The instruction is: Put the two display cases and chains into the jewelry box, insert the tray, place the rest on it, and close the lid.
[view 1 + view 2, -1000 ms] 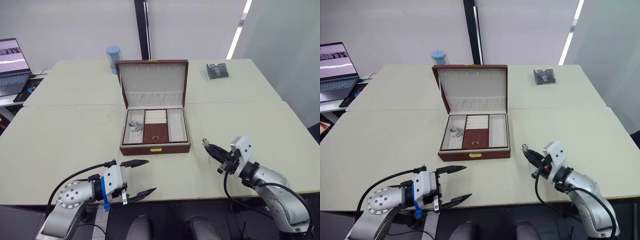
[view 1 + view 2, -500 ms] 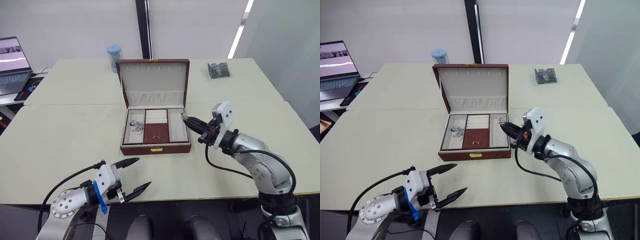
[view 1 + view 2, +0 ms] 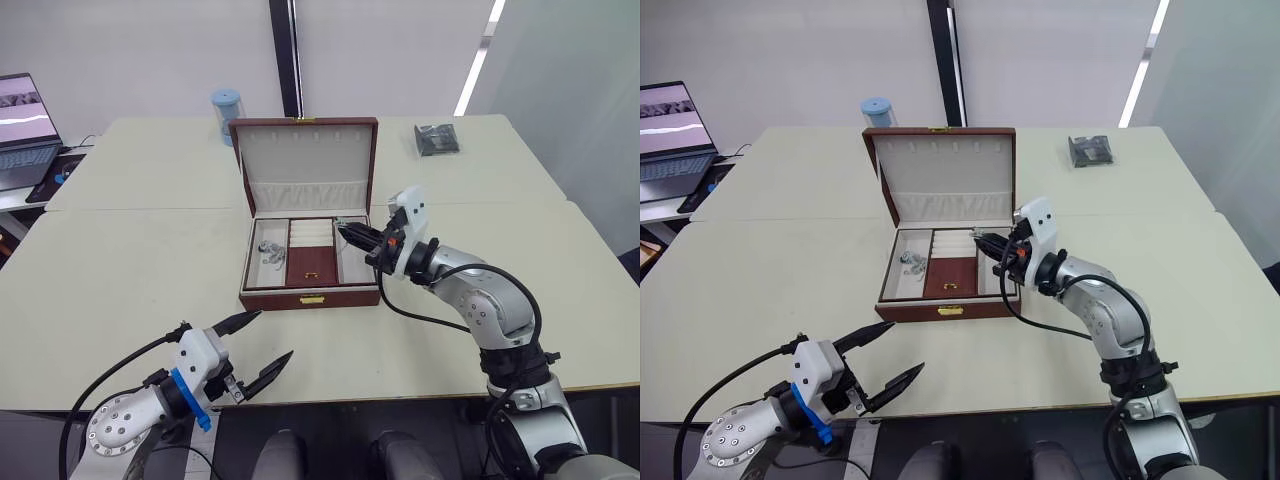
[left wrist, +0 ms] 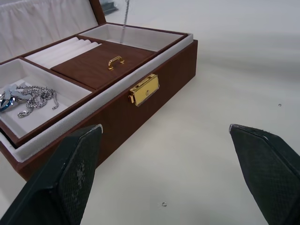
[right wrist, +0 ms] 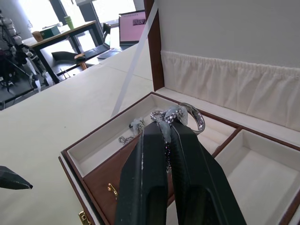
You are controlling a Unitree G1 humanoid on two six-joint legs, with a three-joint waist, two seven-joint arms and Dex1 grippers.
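Silver chain (image 5: 180,114) pinched in right gripper (image 5: 166,133) tips, over jewelry box (image 3: 310,296) tray (image 4: 101,63).

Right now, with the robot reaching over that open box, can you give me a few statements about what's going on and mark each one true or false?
1. The lid of the jewelry box stands open. True.
2. The right gripper is empty. False: its fingers are shut on a silver chain with a ring.
3. The right gripper hovers over the box's right side. True.
4. The left gripper holds the box's gold clasp. False: it is open, near the table's front edge, apart from the box.
5. The box's left compartment is empty. False: silver chains lie in it.
6. A blue cylinder stands behind the box. True.
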